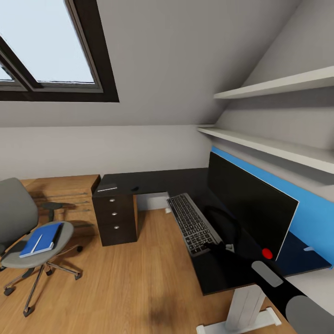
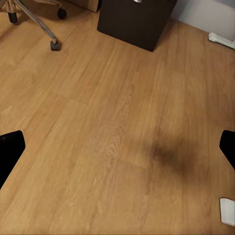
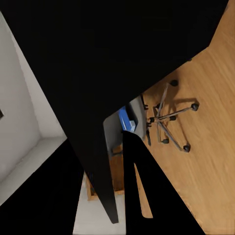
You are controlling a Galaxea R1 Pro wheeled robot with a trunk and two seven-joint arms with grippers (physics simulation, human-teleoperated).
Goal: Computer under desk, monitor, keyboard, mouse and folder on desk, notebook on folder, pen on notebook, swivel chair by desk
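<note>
Head view: the right arm reaches in from the lower right over the black desk top, and its gripper (image 1: 221, 247) sits at the near end of the keyboard (image 1: 192, 223), touching or just above it; whether its fingers are spread or pinched cannot be told from here. In the right wrist view two dark shapes cross the frame, but they do not settle the matter either. The left gripper (image 2: 117, 147) points down at bare floor, its two black fingers (image 2: 11, 147) wide apart at the edges of the left wrist view, holding nothing. The keyboard lies on the desk (image 1: 153, 178) just in front of the monitor (image 1: 250, 208), whose black face has a red dot at its near lower corner. Behind the monitor runs a blue back panel (image 1: 315, 213), and two white shelves (image 1: 278, 148) sit above it on the upright wall. On the far wing of the desk, above the dark drawers (image 1: 114, 214), lies a small dark mouse (image 1: 135, 188). The swivel chair (image 1: 28, 241) stands well apart on the light wood floor (image 1: 130, 287), with the blue folder (image 1: 41, 239) on its seat. A dark-framed skylight (image 1: 51, 46) is set in the grey slope.
</note>
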